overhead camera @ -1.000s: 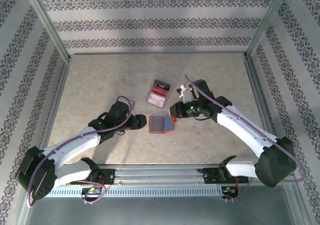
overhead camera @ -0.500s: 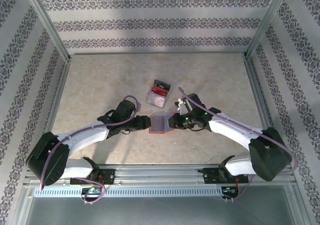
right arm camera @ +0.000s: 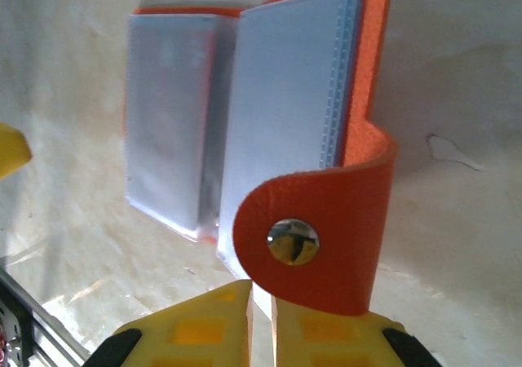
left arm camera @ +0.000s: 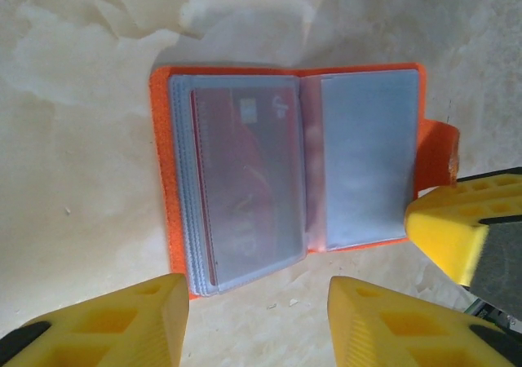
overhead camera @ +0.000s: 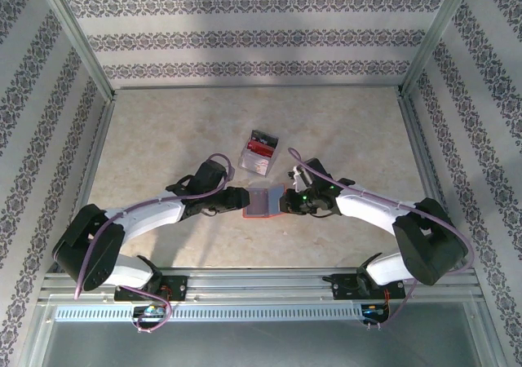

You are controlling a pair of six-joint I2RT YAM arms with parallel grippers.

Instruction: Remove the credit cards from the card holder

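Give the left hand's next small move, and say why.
Probably ease the left hand forward to the near edge of the red card: the card holder lies open, the card sits in a clear sleeve just ahead of that open hand, and the right hand is at the snap tab.

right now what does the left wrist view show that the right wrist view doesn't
Left wrist view: a red card tucked inside one clear sleeve, with the left fingers apart just short of the holder. Right wrist view: the metal snap on the curled tab, with the right fingers almost together just below it. Both: the orange card holder lying open on the marbled table, grey-blue sleeves facing up.
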